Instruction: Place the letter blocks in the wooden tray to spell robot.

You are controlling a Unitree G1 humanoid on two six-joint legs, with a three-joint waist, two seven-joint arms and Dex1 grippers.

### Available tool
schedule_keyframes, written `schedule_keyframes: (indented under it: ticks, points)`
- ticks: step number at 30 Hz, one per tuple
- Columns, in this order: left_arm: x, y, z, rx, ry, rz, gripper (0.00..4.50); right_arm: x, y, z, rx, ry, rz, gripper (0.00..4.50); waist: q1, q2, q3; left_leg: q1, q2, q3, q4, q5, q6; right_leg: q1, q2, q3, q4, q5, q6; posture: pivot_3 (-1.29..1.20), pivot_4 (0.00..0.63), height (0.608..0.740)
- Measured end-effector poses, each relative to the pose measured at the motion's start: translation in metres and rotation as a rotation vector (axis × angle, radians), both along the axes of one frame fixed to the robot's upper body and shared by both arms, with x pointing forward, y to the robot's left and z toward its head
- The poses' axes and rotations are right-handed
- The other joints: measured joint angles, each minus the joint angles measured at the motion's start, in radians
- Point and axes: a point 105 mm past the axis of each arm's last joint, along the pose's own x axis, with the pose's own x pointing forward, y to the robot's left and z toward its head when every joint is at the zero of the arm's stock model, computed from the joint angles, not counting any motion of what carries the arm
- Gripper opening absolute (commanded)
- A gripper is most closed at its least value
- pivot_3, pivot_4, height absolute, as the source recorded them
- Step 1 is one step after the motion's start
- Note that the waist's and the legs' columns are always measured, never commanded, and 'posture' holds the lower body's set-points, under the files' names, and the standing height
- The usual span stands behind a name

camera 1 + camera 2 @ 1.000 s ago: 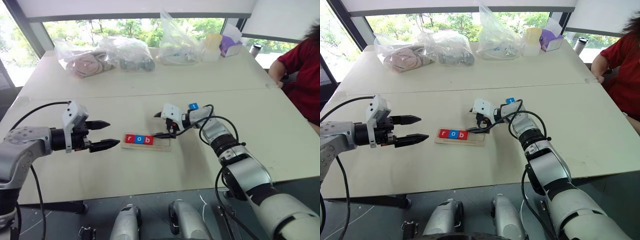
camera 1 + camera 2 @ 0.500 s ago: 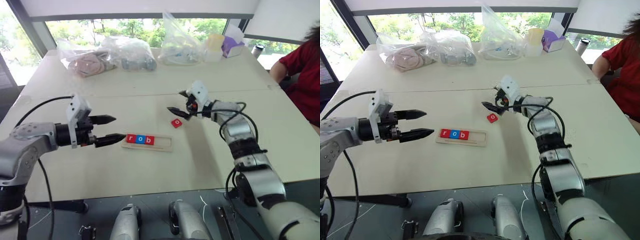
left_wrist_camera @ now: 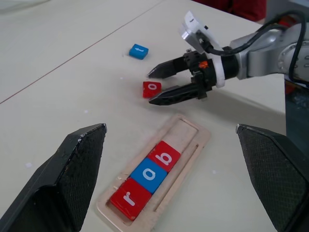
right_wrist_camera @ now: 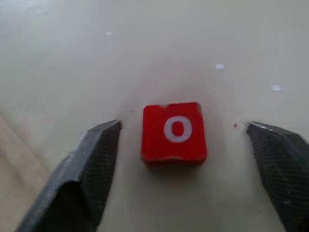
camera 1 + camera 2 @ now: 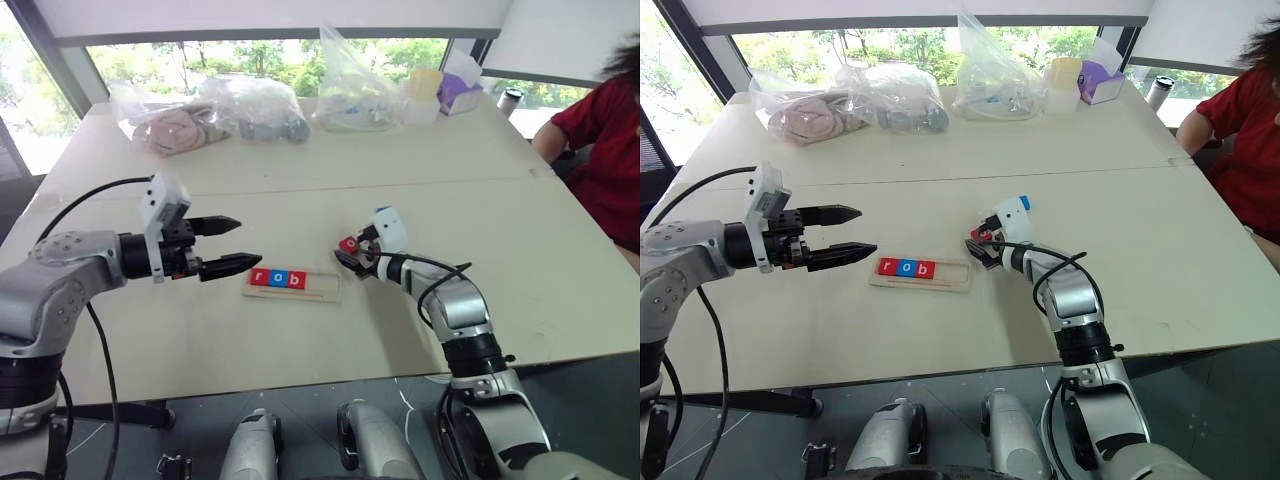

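The wooden tray (image 5: 322,288) lies mid-table with three letter blocks in its left part: red r (image 3: 129,198), blue o (image 3: 148,176) and red b (image 3: 164,156). Its right part is bare wood. A red o block (image 4: 175,131) lies flat on the table just beyond the tray's right end. My right gripper (image 3: 150,88) is low over it and open, with a finger (image 4: 96,159) on each side and a gap to both. A blue t block (image 3: 138,50) lies farther back. My left gripper (image 5: 248,242) hovers open, left of the tray.
Plastic bags (image 5: 165,125) (image 5: 355,85), a cup (image 5: 425,95) and a purple box (image 5: 458,90) sit along the table's far edge. A person in a red top (image 5: 600,140) sits at the far right corner.
My right gripper left the tray's right end, swung right and came down around the red o block on the table, its fingers narrower than before. The left gripper has risen a little and shifted sideways.
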Motion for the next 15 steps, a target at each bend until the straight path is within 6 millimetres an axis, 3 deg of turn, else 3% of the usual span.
schedule_keyframes:
  ticks: [3,11,15]
  points:
    - [-0.001,-0.001,-0.003,0.008,0.009,-0.009,4.50,0.003,-0.004,0.000,-0.021,-0.016,-0.007,1.17,0.000,0.000,0.000,0.000,0.000,0.000,0.000,0.000,0.000,0.000,0.000,0.000,0.000,0.000,0.000,0.00,0.150,0.740]
    - [-0.001,-0.001,-0.007,0.020,0.022,-0.014,4.50,-0.006,-0.008,0.009,-0.044,-0.060,-0.031,1.19,0.001,0.000,0.000,-0.001,0.000,-0.001,-0.001,0.000,0.000,-0.001,0.001,0.000,0.000,0.000,0.001,0.00,0.150,0.740]
    - [-0.004,0.001,-0.016,0.067,0.034,-0.020,4.50,-0.026,-0.032,0.031,0.000,-0.091,-0.238,1.19,0.005,0.000,0.000,-0.002,0.001,-0.001,-0.002,0.000,0.000,-0.002,-0.001,-0.001,0.000,-0.001,0.001,0.00,0.150,0.740]
